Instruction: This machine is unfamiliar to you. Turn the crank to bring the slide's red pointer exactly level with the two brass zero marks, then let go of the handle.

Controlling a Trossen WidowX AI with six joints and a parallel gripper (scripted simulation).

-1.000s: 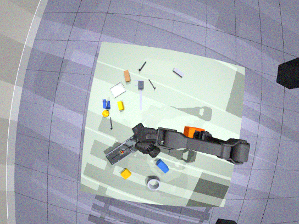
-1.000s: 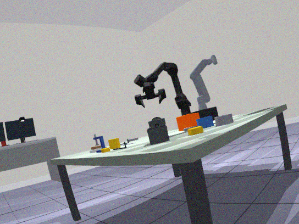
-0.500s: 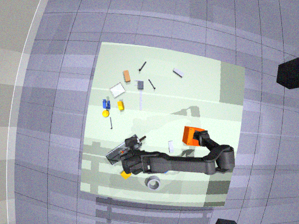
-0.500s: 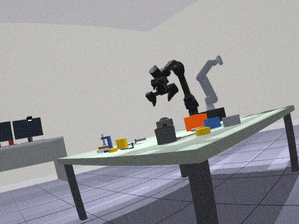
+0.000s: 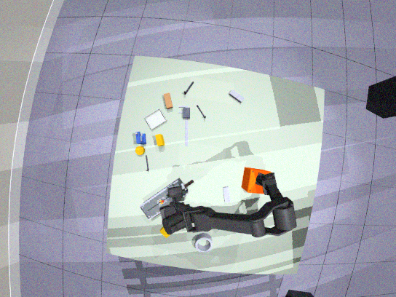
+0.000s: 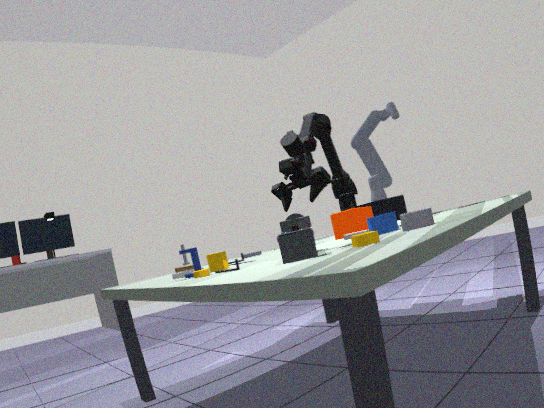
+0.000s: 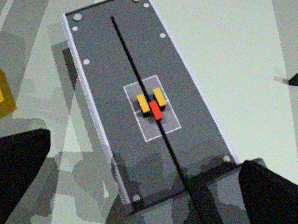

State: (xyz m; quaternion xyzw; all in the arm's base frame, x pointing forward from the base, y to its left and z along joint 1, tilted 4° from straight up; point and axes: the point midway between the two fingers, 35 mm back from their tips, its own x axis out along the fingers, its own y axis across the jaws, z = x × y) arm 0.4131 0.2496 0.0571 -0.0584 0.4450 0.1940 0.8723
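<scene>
Gripper [image 5: 175, 200] [image 6: 300, 205] [image 7: 147, 155] open, empty, hung above the grey slide machine [image 5: 150, 210] [image 6: 297, 247] [image 7: 107, 95]. Red pointer [image 5: 161, 201] [image 7: 155, 110] lay slightly out of level with the brass marks [image 7: 143, 104]. Yellow block [image 5: 165, 234] [image 6: 365, 239] [image 7: 6, 95] stood near the machine; orange box [image 5: 251, 180] [image 6: 352, 223], well apart, by the arm's base.

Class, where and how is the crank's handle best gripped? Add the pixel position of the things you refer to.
Probably by the outer end of the handle [image 5: 189, 183], from above, pinching across its long sides: seen from the top, it is a slim dark bar jutting beyond the machine [image 5: 152, 208] [image 6: 297, 248] [image 7: 107, 95]. Its height is unclear.
</scene>
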